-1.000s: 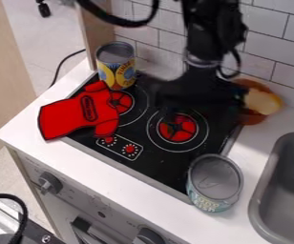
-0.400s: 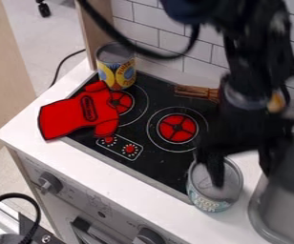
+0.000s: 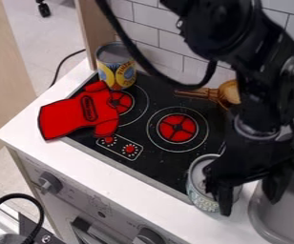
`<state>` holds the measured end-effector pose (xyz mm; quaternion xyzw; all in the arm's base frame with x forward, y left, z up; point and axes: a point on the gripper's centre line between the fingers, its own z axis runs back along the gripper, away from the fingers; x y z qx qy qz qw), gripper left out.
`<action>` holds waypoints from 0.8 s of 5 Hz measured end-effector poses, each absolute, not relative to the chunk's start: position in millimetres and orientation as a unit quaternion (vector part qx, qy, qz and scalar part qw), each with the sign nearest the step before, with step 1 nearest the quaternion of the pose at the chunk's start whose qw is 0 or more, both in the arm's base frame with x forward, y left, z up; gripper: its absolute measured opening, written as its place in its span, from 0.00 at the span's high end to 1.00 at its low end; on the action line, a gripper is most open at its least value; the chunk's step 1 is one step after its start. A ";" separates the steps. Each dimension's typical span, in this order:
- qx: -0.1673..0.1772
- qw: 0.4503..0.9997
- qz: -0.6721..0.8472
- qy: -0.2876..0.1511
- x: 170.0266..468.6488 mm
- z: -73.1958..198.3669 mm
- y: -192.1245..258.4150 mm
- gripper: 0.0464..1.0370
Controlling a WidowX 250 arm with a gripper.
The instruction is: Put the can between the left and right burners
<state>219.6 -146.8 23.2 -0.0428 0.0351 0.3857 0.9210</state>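
The can with a pale teal label stands upright at the stove's front right corner, its right side partly hidden by the gripper. My gripper hangs over that can's right side and the counter beside the sink, with its fingers spread apart. One finger passes in front of the can; the other is farther right, over the sink's edge. The left burner and right burner show red centres on the black stovetop.
A yellow-labelled can stands at the stove's back left. A red mitt lies over the left edge, touching the left burner. A brown pan-like item is at the back right, beside the arm. The sink is at the right.
The gripper has moved from above the back of the stove toward the front right, over the teal-labelled can, then slightly farther right and lower. The cans and mitt have stayed put.
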 end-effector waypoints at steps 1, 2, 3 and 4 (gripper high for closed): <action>-0.050 0.912 0.405 0.038 221.0 14.9 -150.7 0.04; -0.042 0.900 0.431 0.052 223.2 6.7 -142.4 0.04; -0.038 0.888 0.457 0.035 233.7 6.9 -126.6 0.04; -0.034 0.869 0.493 0.006 245.6 13.3 -108.9 0.04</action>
